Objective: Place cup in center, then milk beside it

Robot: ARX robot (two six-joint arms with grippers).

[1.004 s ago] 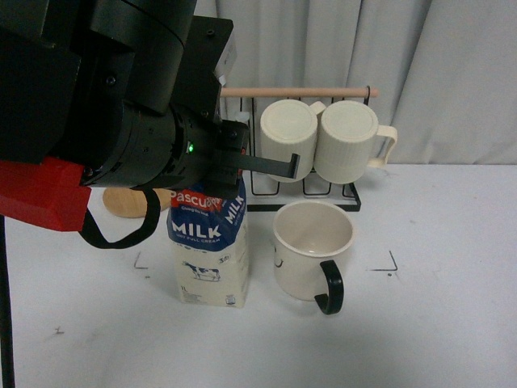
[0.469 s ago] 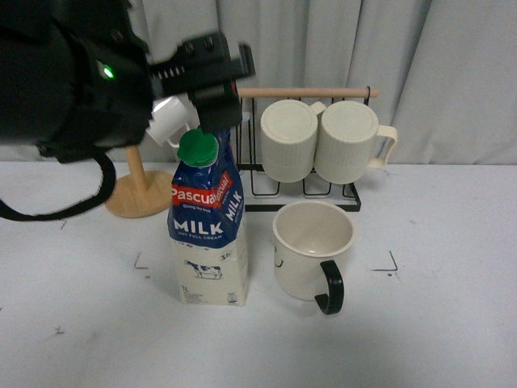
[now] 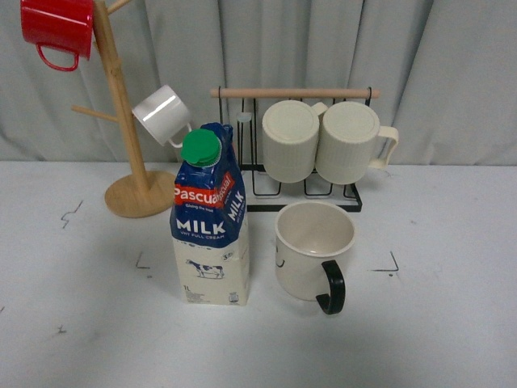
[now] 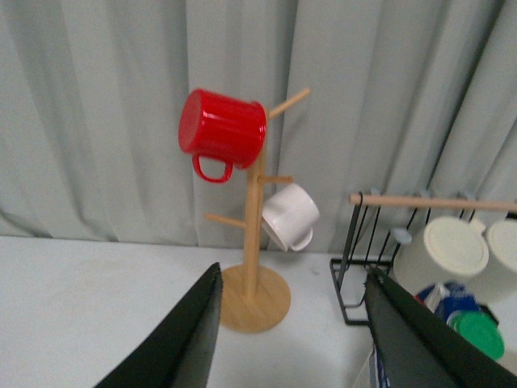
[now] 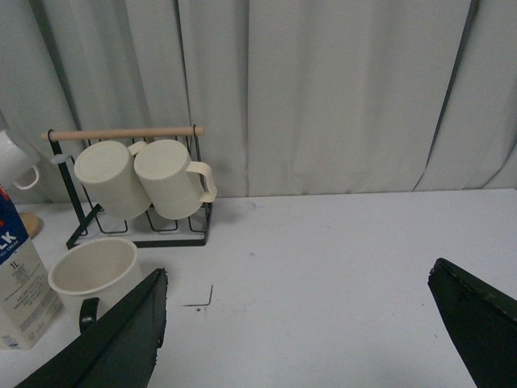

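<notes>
— Milk (image 3: 208, 234) stands alone now. The black arm that hung over it a moment ago is gone from the front view.
— Did it let go?
— Yes. The left gripper (image 4: 295, 275) has its fingers spread apart, holding nothing. The right gripper (image 5: 299, 275) is spread wide too.
— Where is the milk?
— Upright on the bench (image 3: 436, 323), at 9 o'clock from the cup (image 3: 311, 246), just beside it, not touching.
— How does it look?
— Tall, blue on top, cream below with a cow, green cap. I think the job is done.
</notes>
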